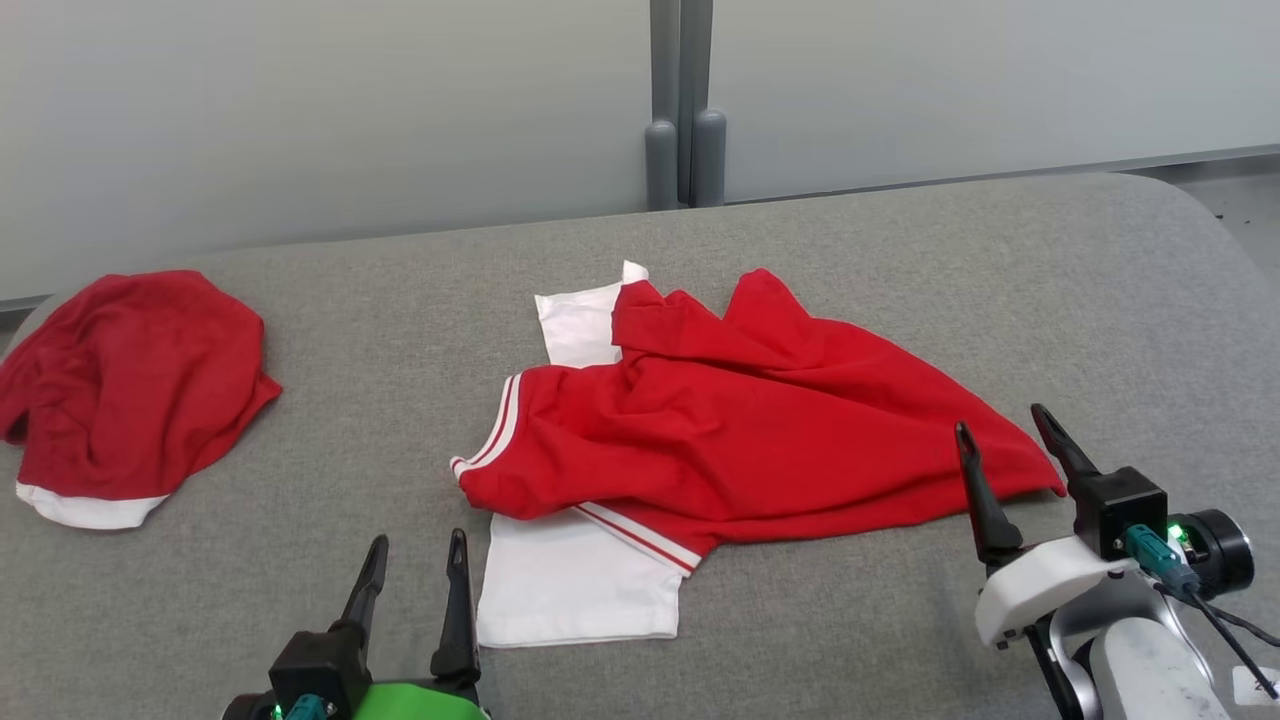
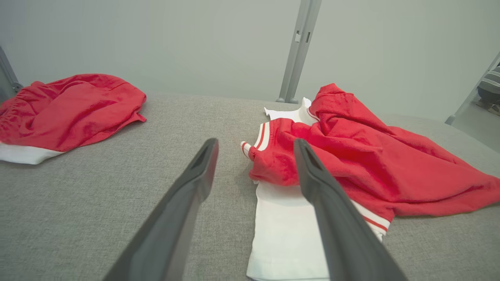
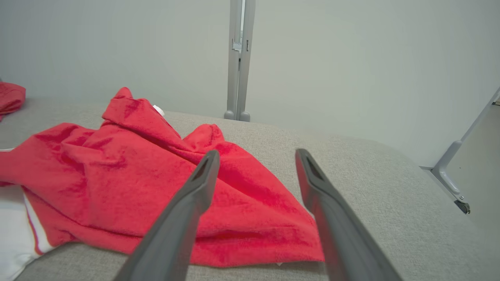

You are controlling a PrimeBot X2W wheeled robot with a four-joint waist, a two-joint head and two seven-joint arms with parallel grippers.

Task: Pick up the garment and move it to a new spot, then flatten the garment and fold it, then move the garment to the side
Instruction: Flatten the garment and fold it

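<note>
Across the middle of the grey padded table [image 1: 900, 250] the garment [image 1: 740, 440] lies crumpled, a red body with white panels and red-and-white striped trim; one white panel spreads flat toward 6 o'clock and another pokes out toward 12 o'clock. At 12 o'clock the table's far edge runs along a pale wall [image 1: 300, 110], where a grey post [image 1: 685, 100] stands, and at 2 o'clock the edge curves round a soft corner with floor beyond it. Bare grey cloth lies open between the garment and a second red piece [image 1: 130, 390], which sits bunched at 9 o'clock close to the left edge, a white band along its near side. More open table stretches from 1 to 3 o'clock, and a strip along the near edge at 5 o'clock. Counted: two pieces of clothing, well apart, and two claws, each with two dark fingers. At 7 o'clock the left gripper [image 1: 415, 545] hangs with its fingers spread wide and nothing between them, just beside the near white panel. At 4 o'clock the right gripper [image 1: 1000, 420] is likewise spread and holds nothing, its tips either side of the garment's red corner; whether they touch the cloth cannot be told
</note>
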